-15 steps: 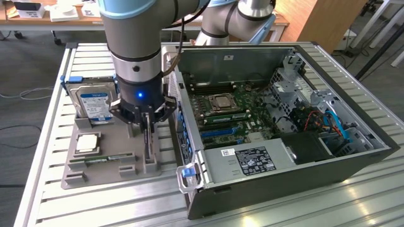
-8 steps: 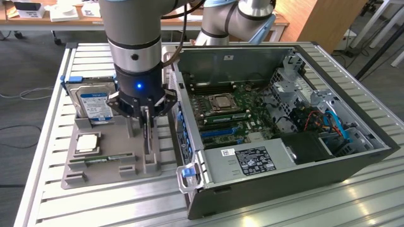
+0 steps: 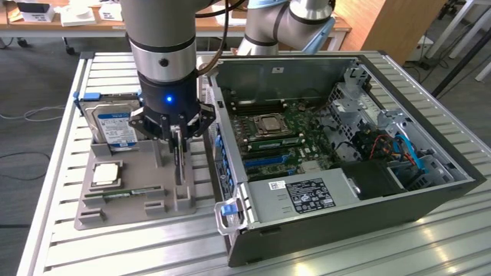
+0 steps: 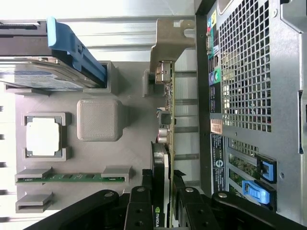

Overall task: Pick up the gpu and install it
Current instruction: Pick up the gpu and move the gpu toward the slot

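Your arm (image 3: 162, 40) hangs straight down, its last silver-and-black segment upright, with a blue light (image 3: 167, 99) glowing on the wrist (image 3: 165, 77). Behind it, towards the exterior view's right, you can see an elbow joint (image 3: 295, 20) bent across the top of the scene. The gripper (image 3: 177, 144) points straight down, its black linkages (image 3: 149, 125) splayed out to either side. In the wrist view, your two fingers (image 4: 139, 206) press against opposite faces of the gpu (image 4: 162, 158), closed on the card between them.
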{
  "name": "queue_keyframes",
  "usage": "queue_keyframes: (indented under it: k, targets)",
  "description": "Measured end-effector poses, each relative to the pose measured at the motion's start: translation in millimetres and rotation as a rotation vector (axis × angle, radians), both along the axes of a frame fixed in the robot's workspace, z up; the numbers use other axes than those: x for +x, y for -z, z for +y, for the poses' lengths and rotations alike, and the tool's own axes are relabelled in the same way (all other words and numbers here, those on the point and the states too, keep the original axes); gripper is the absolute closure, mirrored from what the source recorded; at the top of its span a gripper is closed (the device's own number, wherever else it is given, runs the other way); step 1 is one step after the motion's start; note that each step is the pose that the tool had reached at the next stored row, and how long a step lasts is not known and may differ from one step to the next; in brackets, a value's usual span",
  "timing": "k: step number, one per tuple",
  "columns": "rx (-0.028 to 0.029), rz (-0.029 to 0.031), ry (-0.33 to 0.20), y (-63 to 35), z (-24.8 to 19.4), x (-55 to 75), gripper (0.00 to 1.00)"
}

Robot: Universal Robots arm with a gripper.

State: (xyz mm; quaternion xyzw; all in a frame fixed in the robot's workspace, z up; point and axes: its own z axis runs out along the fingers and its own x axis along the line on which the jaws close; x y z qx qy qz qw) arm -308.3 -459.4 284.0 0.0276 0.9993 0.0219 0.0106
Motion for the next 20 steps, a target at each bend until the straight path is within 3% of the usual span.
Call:
queue_keyframes:
  k: [16, 20]
  targets:
    - [-0.0004, 0.0002, 0.0, -0.4, -0.1, 0.0, 0.73]
    - [-0.0003, 0.0001, 0.0, -9.9, 0.0, 0.0, 0.73]
